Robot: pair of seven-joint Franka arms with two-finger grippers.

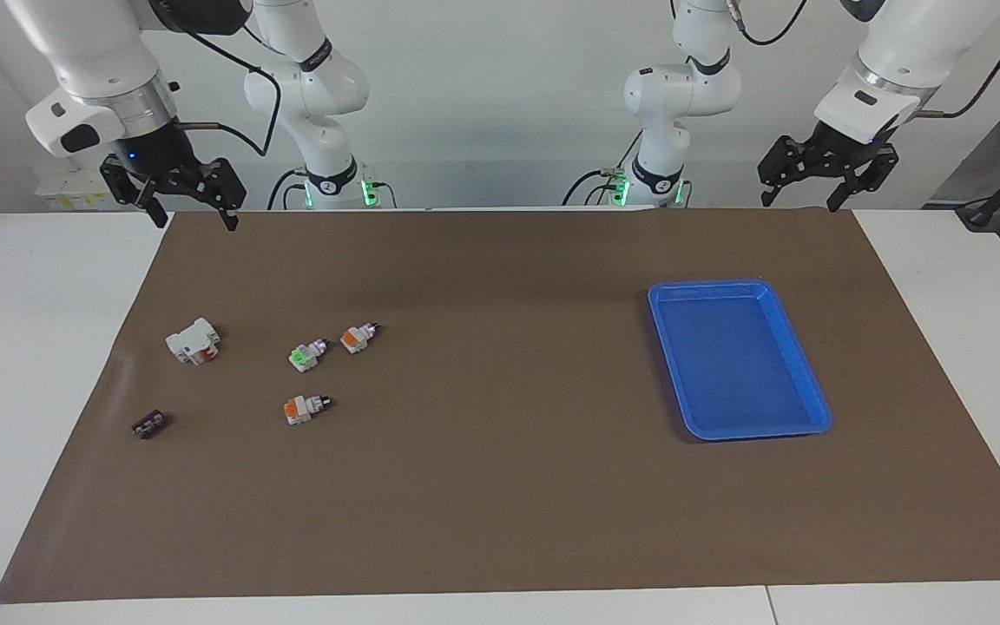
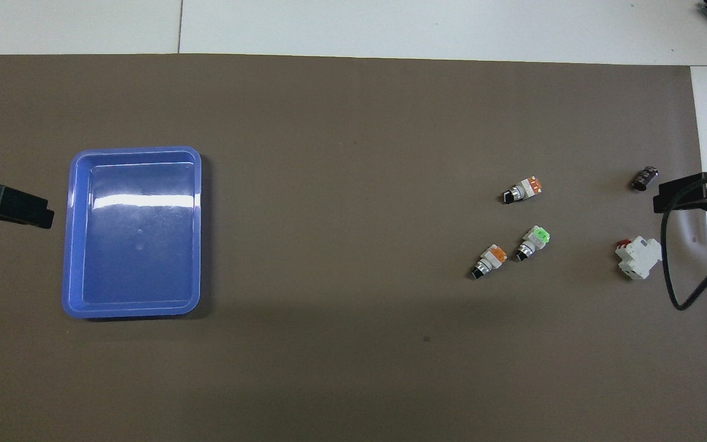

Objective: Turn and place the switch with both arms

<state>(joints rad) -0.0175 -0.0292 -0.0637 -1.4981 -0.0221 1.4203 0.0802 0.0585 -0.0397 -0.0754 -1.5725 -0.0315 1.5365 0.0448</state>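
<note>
Two orange-ended switches lie on the brown mat toward the right arm's end. One switch (image 1: 359,337) (image 2: 490,260) lies beside a green-ended switch (image 1: 307,354) (image 2: 534,240). The other orange-ended switch (image 1: 302,408) (image 2: 524,190) lies farther from the robots. My right gripper (image 1: 194,217) (image 2: 691,193) hangs open and empty over the mat's edge at its own end. Over the mat's edge at the left arm's end, my left gripper (image 1: 801,202) (image 2: 7,205) hangs open and holds nothing. Both arms wait.
An empty blue tray (image 1: 708,286) (image 2: 135,149) sits toward the left arm's end. A white block with a red part (image 1: 194,340) (image 2: 637,258) and a small black part (image 1: 150,424) (image 2: 645,178) lie near the mat's edge at the right arm's end.
</note>
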